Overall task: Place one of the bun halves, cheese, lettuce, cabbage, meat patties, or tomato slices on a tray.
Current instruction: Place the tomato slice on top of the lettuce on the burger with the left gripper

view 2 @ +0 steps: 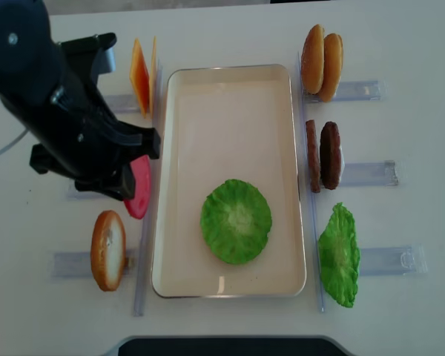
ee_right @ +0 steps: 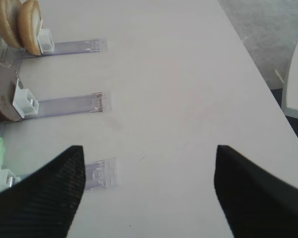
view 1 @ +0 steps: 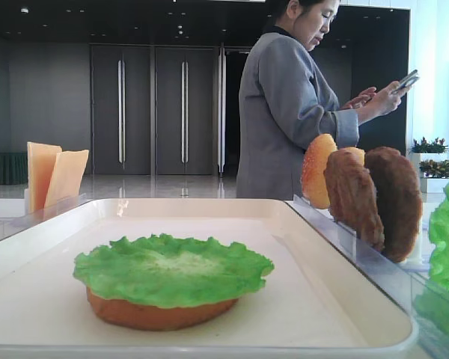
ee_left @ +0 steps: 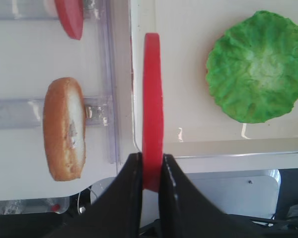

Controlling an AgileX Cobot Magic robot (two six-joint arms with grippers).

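While the left gripper (ee_left: 150, 171) pinches a smooth flat red plastic tomato slice (ee_left: 152, 106) on edge above the left rim of the cream-white rectangular tray (view 2: 174, 148), a thin edge grip risks the disc slipping or landing outside the rim. The right gripper (ee_right: 149, 191) stands open over bare table. Only the high exterior view shows the orange-brown bun half (view 1: 159, 313) under the ruffled green lettuce leaf (view 1: 172, 269).

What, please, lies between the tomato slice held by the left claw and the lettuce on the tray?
Only the tray's rim and bare floor separate the tomato slice from the lettuce; the left wrist view shows it.
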